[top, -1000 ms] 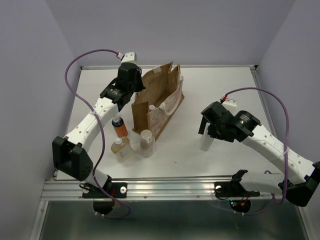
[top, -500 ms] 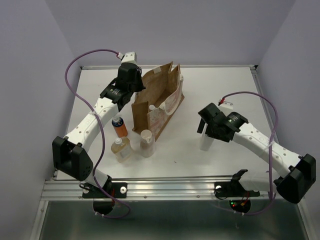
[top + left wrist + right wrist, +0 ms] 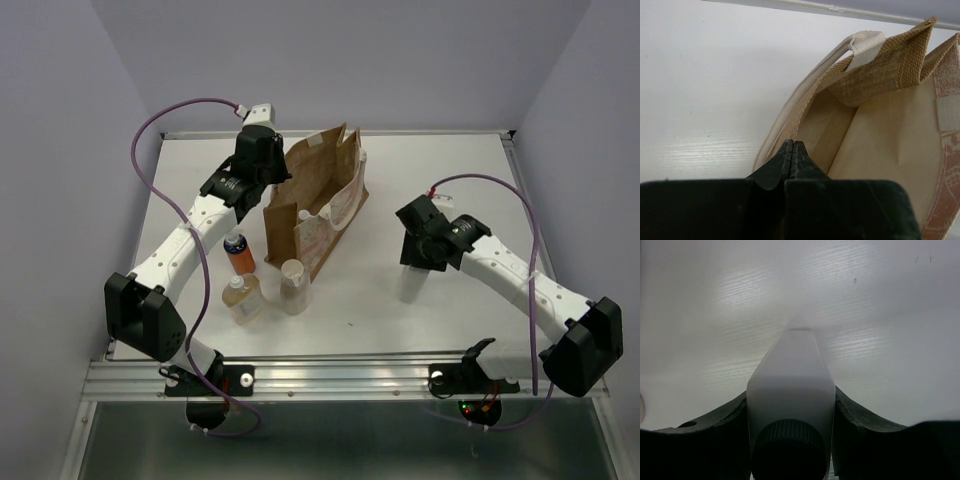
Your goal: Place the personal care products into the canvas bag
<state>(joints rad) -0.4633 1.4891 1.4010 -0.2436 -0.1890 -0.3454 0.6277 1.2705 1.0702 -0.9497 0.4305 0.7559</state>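
Left gripper (image 3: pixel 792 145): your left fingers are pressing flat together, pinching the near rim of the canvas bag (image 3: pixel 880 135) beside its webbing handle (image 3: pixel 866 47).
Right gripper (image 3: pixel 791 392): your right fingers are squeezing the translucent white bottle (image 3: pixel 411 285) from both sides, one dark finger lying against each flank, just below its black cap (image 3: pixel 786 450).
Translucent white bottle: it is standing upright on the white table (image 3: pixel 450 170), to the right of the bag and well apart from it.
Canvas bag: it is standing upright at mid-table with its mouth gaping open and the white-and-pink panel facing right.
Orange bottle (image 3: pixel 239 255): it is standing just left of the bag, its white cap on top.
Amber bottle (image 3: pixel 243 298): it is sitting nearer to you than the orange one, white cap up.
Beige bottle (image 3: pixel 293 285): it is standing just beside the amber bottle, close to the bag's near corner.
Bag's inside: the left wrist view is showing you only pale lining; I cannot tell what is lying at the bottom.
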